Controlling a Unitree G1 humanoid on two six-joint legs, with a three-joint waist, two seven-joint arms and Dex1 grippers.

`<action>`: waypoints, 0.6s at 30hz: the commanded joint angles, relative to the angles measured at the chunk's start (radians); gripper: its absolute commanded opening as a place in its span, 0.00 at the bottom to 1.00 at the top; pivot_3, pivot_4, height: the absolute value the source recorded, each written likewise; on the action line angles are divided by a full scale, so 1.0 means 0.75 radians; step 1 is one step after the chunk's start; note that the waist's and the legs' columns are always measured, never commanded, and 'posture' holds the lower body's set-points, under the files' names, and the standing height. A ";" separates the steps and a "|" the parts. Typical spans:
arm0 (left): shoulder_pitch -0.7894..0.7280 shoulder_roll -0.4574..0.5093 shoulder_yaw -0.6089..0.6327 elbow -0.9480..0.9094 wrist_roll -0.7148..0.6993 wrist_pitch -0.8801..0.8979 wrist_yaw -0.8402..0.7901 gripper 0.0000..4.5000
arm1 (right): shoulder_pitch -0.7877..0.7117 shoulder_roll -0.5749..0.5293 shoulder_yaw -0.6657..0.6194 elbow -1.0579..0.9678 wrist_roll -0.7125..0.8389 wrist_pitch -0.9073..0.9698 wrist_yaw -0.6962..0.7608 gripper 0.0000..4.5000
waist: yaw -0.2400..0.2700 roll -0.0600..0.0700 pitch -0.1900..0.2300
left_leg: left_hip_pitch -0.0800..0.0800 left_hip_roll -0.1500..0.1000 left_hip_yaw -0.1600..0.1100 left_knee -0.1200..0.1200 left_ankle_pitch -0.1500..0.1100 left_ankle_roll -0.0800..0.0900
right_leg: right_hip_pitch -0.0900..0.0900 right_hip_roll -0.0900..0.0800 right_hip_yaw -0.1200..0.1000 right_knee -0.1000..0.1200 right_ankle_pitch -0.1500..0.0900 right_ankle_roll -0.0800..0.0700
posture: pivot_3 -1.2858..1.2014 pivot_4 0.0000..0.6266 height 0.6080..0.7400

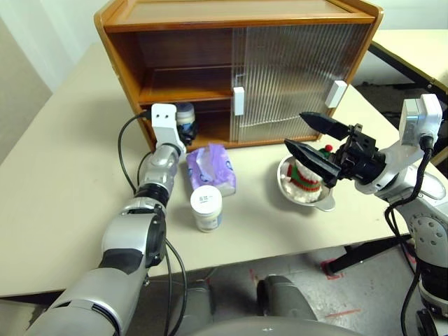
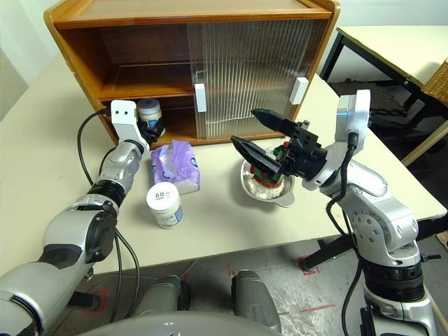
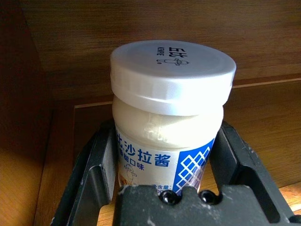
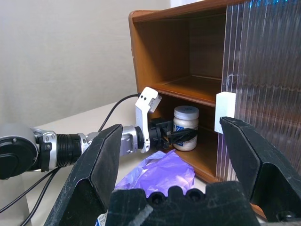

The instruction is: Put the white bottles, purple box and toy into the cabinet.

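Left hand (image 1: 183, 130): grips a white bottle (image 3: 171, 117), upright in the cabinet (image 1: 126, 49), middle left.
Right hand (image 1: 311, 140): wide open, empty.

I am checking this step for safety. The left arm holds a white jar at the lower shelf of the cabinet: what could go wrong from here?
1. The left gripper has its jaws around the white bottle low on its body; if it opens while the bottle is off the shelf, the bottle may tip.
2. Pulling back, the left arm could knock the purple box or the second white bottle close beside it.
3. The toy sits in a steel bowl; the right gripper, jaws open, may shove the bowl.
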 commanded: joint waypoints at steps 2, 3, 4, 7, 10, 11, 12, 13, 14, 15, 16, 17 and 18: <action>-0.022 -0.001 -0.020 0.019 0.029 -0.020 -0.007 0.92 | 0.003 -0.009 -0.008 -0.024 0.010 0.000 -0.002 1.00 | 0.000 0.000 0.000 | 0.000 0.000 0.000 0.000 0.000 0.000 | 0.000 0.000 0.000 0.000 0.000 0.000 | 0.48 0.00 1.00; -0.021 -0.002 -0.021 0.018 0.030 -0.023 -0.013 1.00 | 0.003 -0.009 -0.008 -0.023 0.011 0.000 -0.001 1.00 | 0.000 0.000 0.000 | 0.000 0.000 0.000 0.000 0.000 0.000 | 0.000 0.000 0.000 0.000 0.000 0.000 | 0.48 0.00 1.00; -0.018 -0.007 -0.011 0.012 0.013 -0.028 -0.044 1.00 | 0.001 -0.008 -0.006 -0.021 0.010 0.000 -0.001 1.00 | 0.000 0.000 0.000 | 0.000 0.000 0.000 0.000 0.000 0.000 | 0.000 0.000 0.000 0.000 0.001 0.000 | 0.48 0.00 1.00; -0.006 -0.015 0.016 -0.011 -0.031 -0.048 -0.132 1.00 | -0.006 -0.006 -0.001 -0.016 0.008 0.000 0.001 1.00 | 0.000 0.000 0.000 | 0.000 0.000 0.000 0.001 0.000 0.000 | 0.000 0.000 0.000 0.000 0.001 0.000 | 0.48 0.00 1.00; 0.010 -0.009 0.015 -0.028 -0.020 -0.063 -0.129 1.00 | -0.011 -0.006 0.000 -0.010 0.009 0.000 0.004 1.00 | 0.000 0.000 0.000 | 0.000 0.000 0.001 0.001 0.000 0.000 | 0.000 0.000 0.000 0.000 0.001 -0.001 | 0.48 0.00 1.00; 0.018 -0.009 0.017 -0.035 -0.022 -0.065 -0.132 1.00 | -0.012 -0.006 0.000 -0.009 0.009 0.000 0.005 1.00 | 0.000 0.000 0.000 | 0.000 0.000 0.001 0.001 0.000 0.000 | 0.000 0.000 0.000 0.000 0.002 0.000 | 0.48 0.00 1.00; 0.023 -0.010 0.018 -0.041 -0.024 -0.066 -0.137 1.00 | -0.013 -0.006 0.000 -0.009 0.009 0.000 0.006 1.00 | 0.000 0.000 0.000 | 0.000 0.000 0.001 0.001 0.000 0.000 | 0.000 0.000 0.000 0.000 0.002 0.000 | 0.48 0.00 1.00; 0.032 -0.010 0.018 -0.052 -0.025 -0.070 -0.142 1.00 | -0.014 -0.005 0.001 -0.007 0.009 0.000 0.008 1.00 | 0.000 0.000 -0.001 | 0.000 0.000 0.001 0.001 0.000 0.000 | 0.000 0.000 0.000 0.000 0.002 0.000 | 0.48 0.00 1.00; 0.045 -0.011 0.020 -0.072 -0.031 -0.073 -0.151 1.00 | -0.016 -0.005 0.003 -0.005 0.009 0.000 0.010 1.00 | 0.001 0.000 -0.001 | 0.000 0.000 0.000 0.001 0.000 0.001 | 0.000 0.000 0.000 0.000 0.002 0.000 | 0.48 0.00 1.00; 0.058 -0.012 0.023 -0.093 -0.037 -0.075 -0.160 1.00 | -0.017 -0.004 0.004 -0.003 0.009 0.000 0.012 1.00 | 0.001 0.000 -0.001 | 0.000 0.000 0.000 0.002 0.000 0.001 | 0.000 0.000 0.000 0.001 0.002 0.000 | 0.48 0.00 1.00; 0.071 -0.012 0.023 -0.117 -0.042 -0.074 -0.166 1.00 | -0.019 -0.004 0.005 0.000 0.009 0.000 0.014 1.00 | 0.001 0.000 -0.001 | 0.000 0.000 0.000 0.001 0.000 0.001 | 0.000 0.000 0.000 0.000 0.002 -0.001 | 0.49 0.00 1.00; 0.084 -0.011 0.022 -0.139 -0.045 -0.072 -0.171 1.00 | -0.021 -0.005 0.006 0.003 0.009 0.000 0.017 1.00 | 0.002 0.000 -0.001 | 0.000 0.000 0.000 0.002 0.000 0.001 | 0.000 0.000 0.001 0.001 0.002 -0.001 | 0.49 0.00 1.00; 0.095 -0.010 0.021 -0.159 -0.048 -0.069 -0.174 1.00 | -0.024 -0.005 0.006 0.007 0.009 -0.001 0.020 1.00 | 0.003 0.000 -0.001 | 0.000 0.000 0.000 0.002 0.000 0.001 | 0.000 0.000 0.001 0.001 0.003 -0.001 | 0.49 0.00 1.00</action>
